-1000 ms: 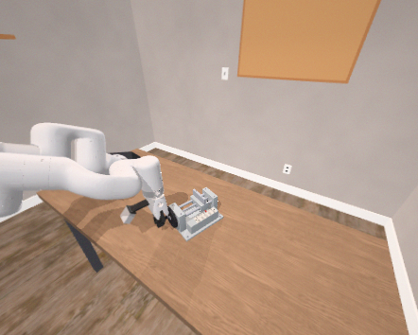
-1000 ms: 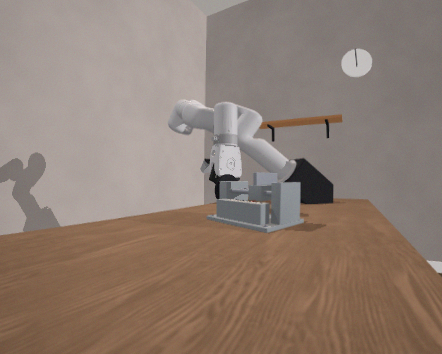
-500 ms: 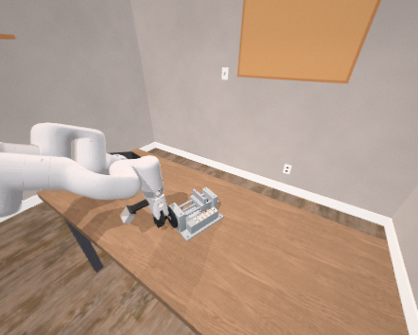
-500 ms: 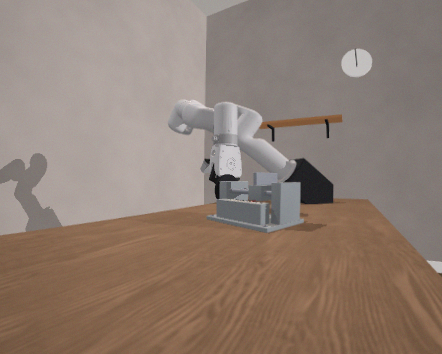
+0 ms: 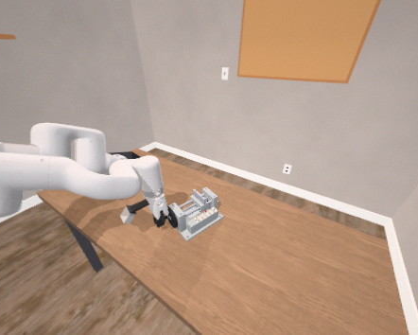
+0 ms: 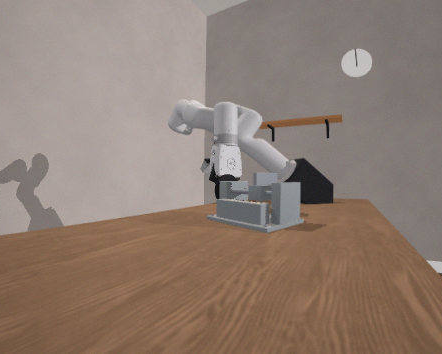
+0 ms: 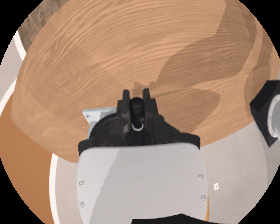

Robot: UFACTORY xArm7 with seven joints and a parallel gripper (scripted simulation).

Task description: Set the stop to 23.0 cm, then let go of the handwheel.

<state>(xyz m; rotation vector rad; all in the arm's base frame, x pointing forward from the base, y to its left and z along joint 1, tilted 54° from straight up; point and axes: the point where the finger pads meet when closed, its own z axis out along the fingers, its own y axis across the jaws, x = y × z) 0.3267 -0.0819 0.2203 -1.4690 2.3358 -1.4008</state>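
Observation:
The grey stop device (image 5: 188, 235) (image 6: 285, 205) stands on the wooden table. Its black handwheel (image 5: 173, 218) (image 7: 105, 125) is on the end facing the arm. The stop (image 5: 200, 199) (image 6: 265, 178) sits on the rods, nearer the far end plate than the handwheel. A pale scale block with small marks (image 5: 202, 220) runs along one side; its figures are too small to read. My gripper (image 5: 160, 221) (image 7: 136, 97) points down beside the handwheel, shut on its black handle (image 7: 137, 106), which shows between the fingers in the wrist view. In the exterior view the fingertips are hidden behind the device.
The wooden table (image 5: 279, 265) (image 6: 175, 290) carries the device. A black angular block (image 6: 311, 182) (image 7: 263, 111) stands at the arm's base. A pale block (image 5: 127, 215) on a black bar sticks out beside the gripper. Walls stand behind the table.

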